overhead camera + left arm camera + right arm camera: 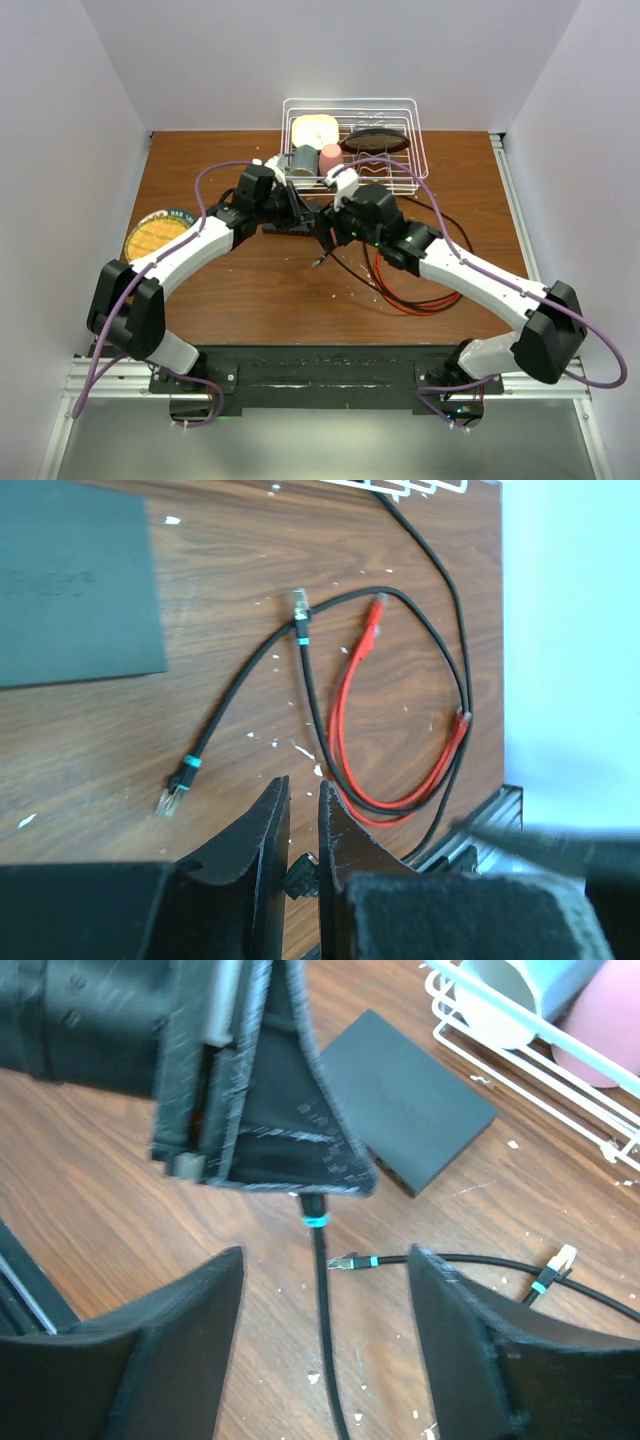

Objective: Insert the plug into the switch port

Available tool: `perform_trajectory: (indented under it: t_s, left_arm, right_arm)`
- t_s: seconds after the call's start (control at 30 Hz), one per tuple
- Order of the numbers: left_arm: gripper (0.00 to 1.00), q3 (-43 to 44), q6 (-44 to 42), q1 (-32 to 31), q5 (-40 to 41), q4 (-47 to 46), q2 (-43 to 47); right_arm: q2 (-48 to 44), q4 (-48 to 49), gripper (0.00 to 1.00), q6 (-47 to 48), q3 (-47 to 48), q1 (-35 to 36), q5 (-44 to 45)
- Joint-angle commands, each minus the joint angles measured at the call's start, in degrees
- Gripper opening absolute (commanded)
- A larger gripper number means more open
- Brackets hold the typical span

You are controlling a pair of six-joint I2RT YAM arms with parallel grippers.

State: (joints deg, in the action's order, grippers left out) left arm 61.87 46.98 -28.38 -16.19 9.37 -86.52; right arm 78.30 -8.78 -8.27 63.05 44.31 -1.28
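Left gripper (303, 790): fingers drawn almost together, with only a thin slit between them. They pinch the end of a black cable (322, 1300).
Plug (311, 1203): mostly buried between the left fingers. Only its dark boot shows below their tips, with a teal band on the cable just under it.
Right gripper (325, 1255): jaws spread wide and gripping nothing. The held cable hangs down through the gap and touches neither finger.
Switch (405, 1100): lies flat on the wooden table (250, 300), just in front of the wire rack (350, 100) and close beside the left gripper's tip. I can't pick out its row of sockets from here.
Writing on the switch: the left wrist view shows a faint grey mark on the top face, too dim to read.
Round disc (158, 236): sits on the left side of the table, well apart from the switch. There is lettering around its dark rim, too small for me to read.
Loose plugs: one teal-banded end (343, 1260) lies on the wood near the hanging cable, and another (566, 1256) lies farther right.
Red cable (372, 640): looped on the table, tangled with the black one.
Rack contents: a pale blue cup (510, 990) and a pink item (610, 1020). No labels show on either.
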Motion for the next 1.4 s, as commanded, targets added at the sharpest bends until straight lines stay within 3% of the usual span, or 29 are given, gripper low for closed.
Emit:
perform_trajectory:
  t_s: [0.0, 0.13, 0.37, 1.03, 1.1, 1.17, 1.3, 1.33, 1.37]
  left_arm:
    - [0.0, 2.82, 2.32, -0.01, 4.23, 2.59, 2.32]
    - [0.0, 3.0, 2.94, 0.08, 3.62, 2.06, 2.32]
    - [0.0, 3.17, 3.03, 0.08, 1.51, 0.66, 2.14]
    - [0.0, 2.29, 3.99, 0.08, 0.8, -1.01, 3.11]
    - [0.0, 2.12, 4.17, 0.08, 0.54, -1.28, 3.11]
    - [0.0, 1.94, 4.08, 0.08, 0.54, -1.28, 3.38]
    - [0.0, 1.68, 2.95, 0.17, 1.33, -1.1, 3.81]
    - [0.03, 1.59, 2.33, 0.26, 1.77, -0.93, 4.16]
    - [0.12, 1.68, 1.46, 0.34, 2.12, -0.67, 4.43]
  right_arm:
    - [2.9, -1.25, 0.62, 2.65, 2.7, 4.11, 10.33]
    - [4.31, -0.19, 0.56, 2.38, 2.35, 6.57, 14.19]
    - [6.77, 1.92, 0.35, 0.01, 1.73, 7.98, 21.92]
    - [10.02, 8.33, 0.33, -2.8, -1.61, 8.16, 16.31]
    - [10.82, 8.51, 0.25, -3.24, -2.05, 8.24, 17.45]
    - [11.52, 8.51, 0.03, -3.76, -1.88, 8.24, 19.28]
    - [9.68, 8.51, 0.0, -3.6, -2.31, 8.24, 20.26]
    - [9.15, 8.51, 0.0, -3.42, -2.31, 8.24, 20.26]
    - [8.28, 8.51, 0.0, -3.24, -2.23, 8.24, 20.26]
